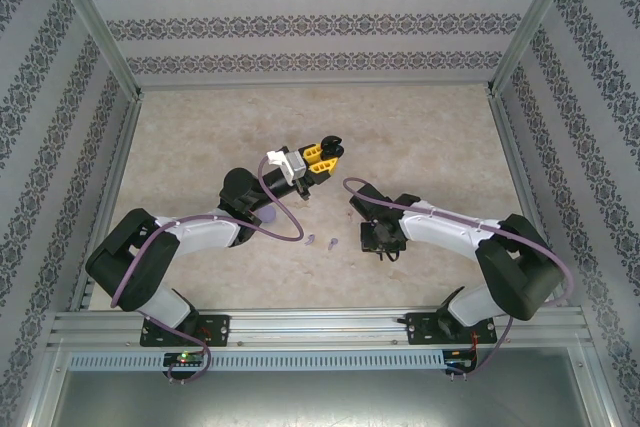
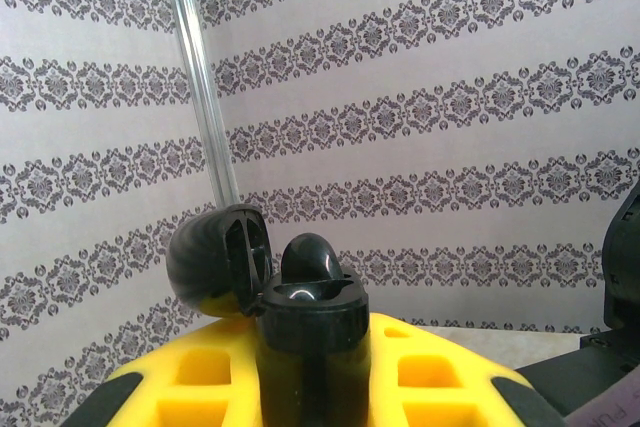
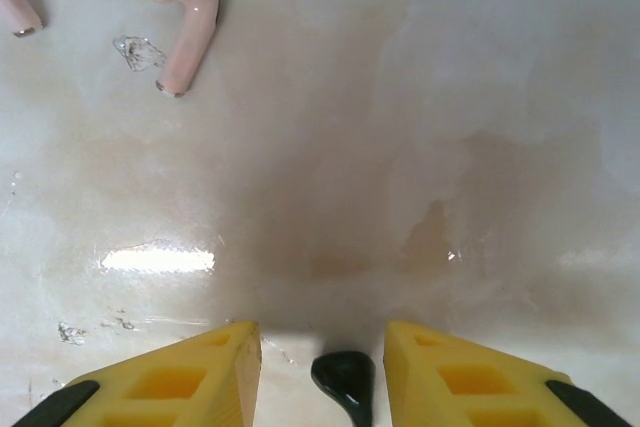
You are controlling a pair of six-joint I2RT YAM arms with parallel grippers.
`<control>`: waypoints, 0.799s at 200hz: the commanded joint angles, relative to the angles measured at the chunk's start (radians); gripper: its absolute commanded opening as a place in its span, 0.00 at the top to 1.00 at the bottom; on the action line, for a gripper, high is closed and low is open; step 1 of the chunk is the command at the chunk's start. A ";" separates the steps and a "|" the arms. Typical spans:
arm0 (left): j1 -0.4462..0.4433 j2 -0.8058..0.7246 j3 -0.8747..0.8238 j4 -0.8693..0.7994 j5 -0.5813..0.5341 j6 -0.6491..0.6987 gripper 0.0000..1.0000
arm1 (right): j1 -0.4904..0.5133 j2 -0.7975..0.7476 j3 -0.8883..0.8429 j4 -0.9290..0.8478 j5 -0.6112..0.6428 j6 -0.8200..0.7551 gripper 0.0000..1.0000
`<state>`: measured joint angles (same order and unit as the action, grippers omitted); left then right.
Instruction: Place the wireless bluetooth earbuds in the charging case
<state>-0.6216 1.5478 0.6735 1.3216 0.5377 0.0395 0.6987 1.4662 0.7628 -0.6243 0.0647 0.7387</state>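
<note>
The left gripper (image 1: 320, 155) clamps the black charging case (image 2: 310, 332) aloft, lid open to receive (one well looks filled), while the right gripper (image 3: 320, 335), jaws part-open, straddles a black earbud (image 3: 345, 382), grip unclear.

we see a lab booth: metal frame (image 1: 97, 22), patterned panels (image 1: 320, 17), left arm (image 1: 190, 232) and right arm (image 1: 450, 227) on a rail (image 1: 320, 327).

You will find no legible text, label, brand or number on any surface; faint print on the purple cable (image 2: 612, 409) is too blurred to read.
</note>
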 commanded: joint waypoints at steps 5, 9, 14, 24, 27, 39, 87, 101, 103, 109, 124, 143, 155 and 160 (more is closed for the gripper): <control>0.005 0.012 0.013 0.048 0.000 -0.027 1.00 | 0.015 0.003 -0.016 -0.028 0.029 0.022 0.62; 0.005 0.013 0.014 0.048 -0.001 -0.027 1.00 | 0.016 0.007 -0.016 -0.028 0.027 0.022 0.62; 0.005 0.012 0.014 0.048 0.000 -0.027 1.00 | 0.017 0.010 -0.015 -0.025 0.024 0.022 0.62; 0.005 0.011 0.012 0.047 0.001 -0.028 1.00 | 0.022 0.014 -0.017 -0.020 0.021 0.024 0.62; 0.005 0.011 0.013 0.047 0.001 -0.027 1.00 | 0.023 0.017 -0.016 -0.019 0.021 0.025 0.62; 0.005 0.011 0.014 0.047 -0.001 -0.027 1.00 | 0.028 0.023 -0.014 -0.018 0.021 0.027 0.62; 0.005 0.011 0.011 0.047 -0.001 -0.027 1.00 | 0.043 0.036 -0.021 -0.022 0.027 0.032 0.63; 0.005 0.012 0.011 0.047 -0.002 -0.027 1.00 | 0.045 0.036 -0.026 -0.023 0.029 0.037 0.64; 0.005 0.012 0.011 0.047 -0.002 -0.027 1.00 | 0.045 0.036 -0.028 -0.022 0.029 0.037 0.64; 0.005 0.011 0.011 0.048 -0.002 -0.027 1.00 | 0.045 0.036 -0.031 -0.021 0.030 0.038 0.64; 0.004 0.011 0.012 0.047 -0.002 -0.027 1.00 | 0.047 0.037 -0.036 -0.018 0.031 0.039 0.64; 0.005 0.011 0.010 0.048 -0.001 -0.027 1.00 | 0.047 0.038 -0.043 -0.017 0.031 0.039 0.65; 0.005 0.011 0.010 0.046 -0.001 -0.029 1.00 | 0.048 0.042 -0.045 -0.013 0.033 0.039 0.65; 0.005 0.011 0.010 0.046 -0.002 -0.029 1.00 | 0.047 0.044 -0.046 -0.012 0.033 0.038 0.66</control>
<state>-0.6216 1.5536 0.6735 1.3216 0.5377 0.0231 0.7315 1.4940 0.7460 -0.6205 0.0708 0.7612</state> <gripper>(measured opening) 0.196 0.350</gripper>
